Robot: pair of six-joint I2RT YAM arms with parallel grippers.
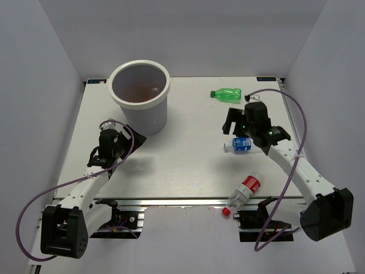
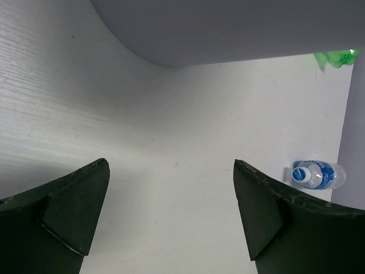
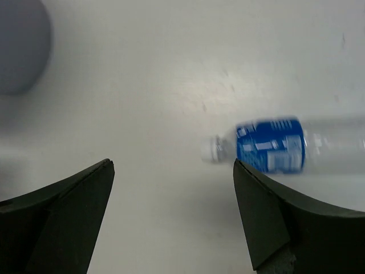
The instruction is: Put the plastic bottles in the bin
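The left gripper (image 1: 132, 138) is seen spread wide, with nothing held between its dark, wedge-shaped fingers (image 2: 74, 211); only bare table (image 1: 182, 165) is framed between them. It is placed low, just beside the foot of the bin (image 1: 145, 117), whose smooth grey-white wall (image 2: 228, 28) is shown curving across the top of the left wrist view.

The right gripper (image 3: 174, 165) is likewise opened wide and nothing is gripped or touched by it. It is hung above the right half of the table, which is made of pale board with a fine grain.

The bin is round, white, with a thick rolled rim; a brownish tint is seen inside, but what lies there cannot be made out.

Three bottles are found lying on their sides outside the bin. A clear bottle with a blue label (image 1: 239, 144) is laid just beside the right gripper; in the right wrist view it is blurred (image 3: 274, 145), ahead of the right-hand finger, white cap pointed towards the gap. A green bottle (image 1: 226, 95) is set near the far edge, beyond that gripper. A clear bottle with a red label and cap (image 1: 242, 193) is rested at the near edge, its cap overhanging.
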